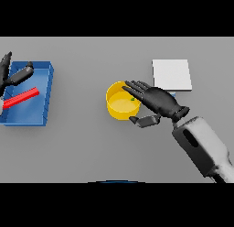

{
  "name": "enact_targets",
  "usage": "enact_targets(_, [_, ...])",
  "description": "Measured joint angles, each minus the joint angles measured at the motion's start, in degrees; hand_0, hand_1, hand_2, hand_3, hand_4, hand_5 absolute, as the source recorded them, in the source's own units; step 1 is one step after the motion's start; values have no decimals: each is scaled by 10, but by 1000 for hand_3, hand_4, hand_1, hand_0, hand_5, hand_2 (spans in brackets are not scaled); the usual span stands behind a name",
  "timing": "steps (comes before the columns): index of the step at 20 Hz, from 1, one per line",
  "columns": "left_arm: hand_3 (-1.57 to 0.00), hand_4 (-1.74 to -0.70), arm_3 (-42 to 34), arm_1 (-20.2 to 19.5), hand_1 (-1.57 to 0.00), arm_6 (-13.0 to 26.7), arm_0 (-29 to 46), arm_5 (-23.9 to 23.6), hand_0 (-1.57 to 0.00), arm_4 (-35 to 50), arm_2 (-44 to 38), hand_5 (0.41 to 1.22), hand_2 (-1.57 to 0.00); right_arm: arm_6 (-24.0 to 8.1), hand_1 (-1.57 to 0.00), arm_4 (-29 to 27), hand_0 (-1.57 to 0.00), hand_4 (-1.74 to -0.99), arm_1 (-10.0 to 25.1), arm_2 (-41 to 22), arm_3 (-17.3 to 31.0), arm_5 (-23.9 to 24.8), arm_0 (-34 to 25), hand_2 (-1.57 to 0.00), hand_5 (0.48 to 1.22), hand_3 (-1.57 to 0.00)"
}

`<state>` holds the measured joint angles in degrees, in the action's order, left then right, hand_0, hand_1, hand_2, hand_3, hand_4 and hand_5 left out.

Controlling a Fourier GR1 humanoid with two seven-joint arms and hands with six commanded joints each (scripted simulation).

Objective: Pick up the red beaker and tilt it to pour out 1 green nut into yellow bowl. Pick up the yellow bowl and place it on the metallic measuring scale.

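We see the right robot hand (157, 100) spread wide over the yellow bowl (119, 105), thumb beside its rim. A green nut (132, 99) sits inside the bowl. Left robot hand (13, 75), well left of the bowl, hangs near the red beaker (20, 98).

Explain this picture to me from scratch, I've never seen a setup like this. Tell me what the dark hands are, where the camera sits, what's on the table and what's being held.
The camera looks down from a humanoid robot's head at a grey table. The dark shapes are its two hands on white and grey arms.

The right hand reaches in from the right, fingers spread over a yellow bowl, thumb by its near rim. A small green nut lies inside the bowl.

Behind the hand is a flat metallic measuring scale.

At the left edge, the left hand hangs over a blue tray, above a red object lying in the tray. Whether it touches it is unclear.
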<state>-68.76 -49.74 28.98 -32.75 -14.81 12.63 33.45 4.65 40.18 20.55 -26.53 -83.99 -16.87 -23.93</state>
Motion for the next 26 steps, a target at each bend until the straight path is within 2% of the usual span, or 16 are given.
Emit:
enact_targets(6, [1,-793,-3,-15,1,-5,5,5,1,3,-6,720,1,35,1,19,1,-1250,5,-37,66,-42,-59,1,686,1])
enact_targets(9, [1,-795,1,-10,1,-7,-1,9,1,6,-6,729,1,35,1,25,1,-1243,-16,-51,112,-53,-93,1,682,1])
enact_targets(10, [1,-795,3,-8,1,-7,-2,7,1,3,-5,732,1,52,1,25,1,-1250,-13,-56,115,-57,-93,1,681,1])
enact_targets(15, [1,-798,5,-9,1,-9,-5,8,1,1,-4,735,1,48,1,37,1,-1295,-23,-78,147,-80,-114,1,671,1])
enact_targets(17, [1,-799,0,-15,1,-5,-2,9,1,4,-7,738,1,38,1,45,1,-1303,-32,-85,177,-83,-124,1,674,1])
enact_targets(18, [1,-798,4,-17,1,-12,1,11,1,7,-10,736,1,44,1,41,1,-1306,-29,-86,169,-92,-128,1,681,1])
enact_targets(22, [1,-793,2,-18,1,-13,-2,11,1,2,-8,729,1,39,1,54,1,-1308,-32,-102,185,-105,-140,-4,729,-11])
enact_targets(24, [1,-792,-3,-15,1,-12,-2,5,1,-1,-5,725,1,32,-40,56,-16,-1339,-35,-107,185,-113,-137,-68,784,-94])
enact_targets(25, [1,-792,-1,-16,1,-12,-1,8,1,-2,-4,723,1,25,-107,63,-93,-1362,-39,-112,188,-107,-138,-133,820,-160])
enact_targets(26, [1,-793,0,-16,1,-10,-2,5,1,-1,-6,722,1,29,-236,65,-258,-1387,-31,-112,186,-109,-142,-233,900,-249])
